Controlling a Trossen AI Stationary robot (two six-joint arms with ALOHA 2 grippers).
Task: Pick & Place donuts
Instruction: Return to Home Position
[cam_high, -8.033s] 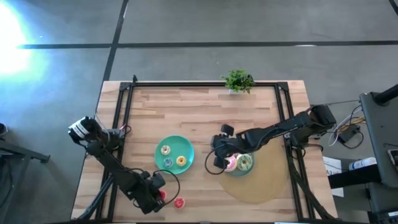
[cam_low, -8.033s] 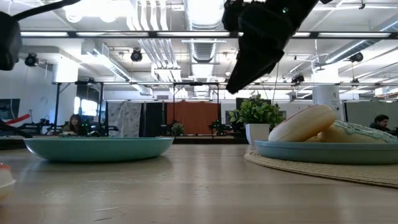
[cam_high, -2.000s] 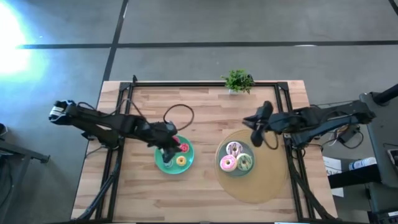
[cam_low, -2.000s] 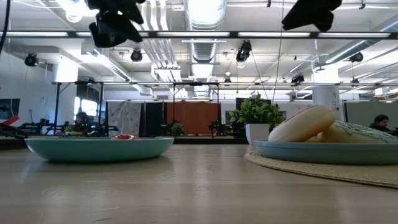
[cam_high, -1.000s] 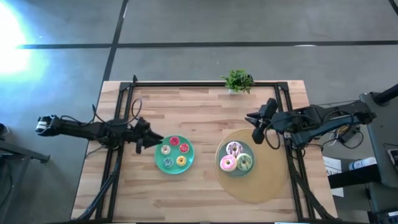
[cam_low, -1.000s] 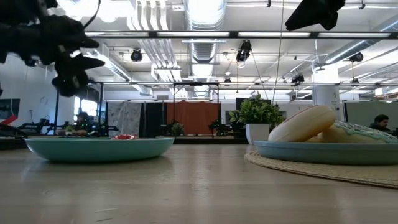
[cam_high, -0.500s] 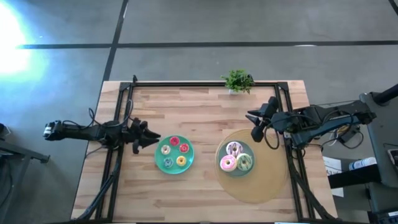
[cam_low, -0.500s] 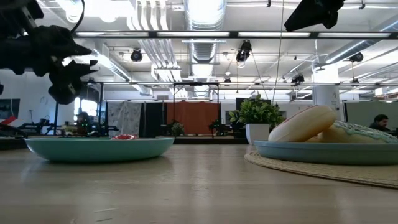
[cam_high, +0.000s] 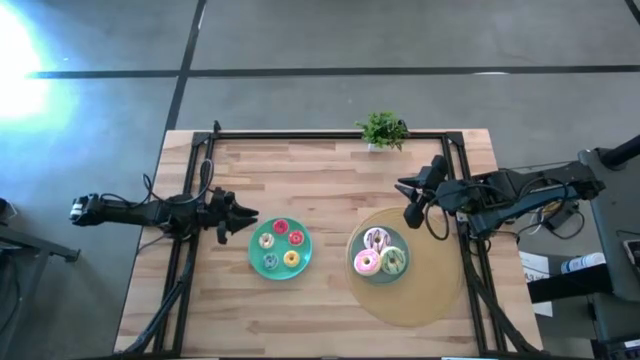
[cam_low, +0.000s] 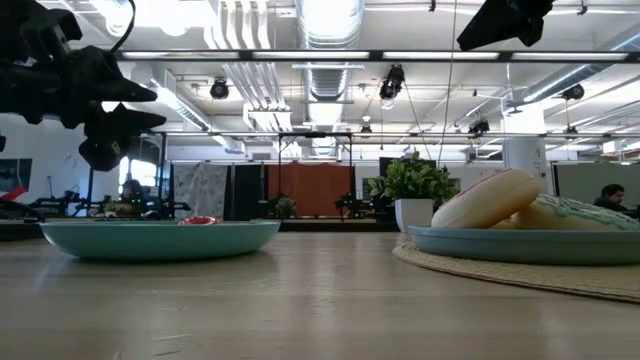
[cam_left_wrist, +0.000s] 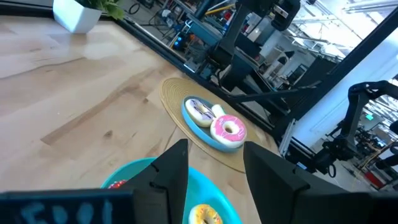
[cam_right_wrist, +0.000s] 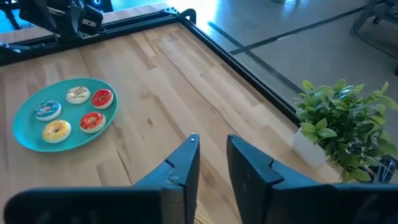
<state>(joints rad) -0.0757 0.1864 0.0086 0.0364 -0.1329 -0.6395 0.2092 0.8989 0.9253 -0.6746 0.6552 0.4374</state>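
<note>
Several tiny donuts, two red, cream, blue and yellow, lie on a teal plate left of the table's middle. Three larger donuts, pink, green and white-pink, lie on a second plate, which sits on a round mat. My left gripper hovers open just left of the first plate, above the table, pointing at it. My right gripper hangs in the air on the far side of the mat, open by a narrow gap, nothing between its fingers.
A small potted plant stands at the table's far edge. The round woven mat lies at the right. A black frame runs along the far and side edges. Bare wood lies between the plates and along the near edge.
My left gripper has moved a good way toward the table's far edge beside the teal plate and is now open. The two red donuts have moved from the table onto the teal plate.
</note>
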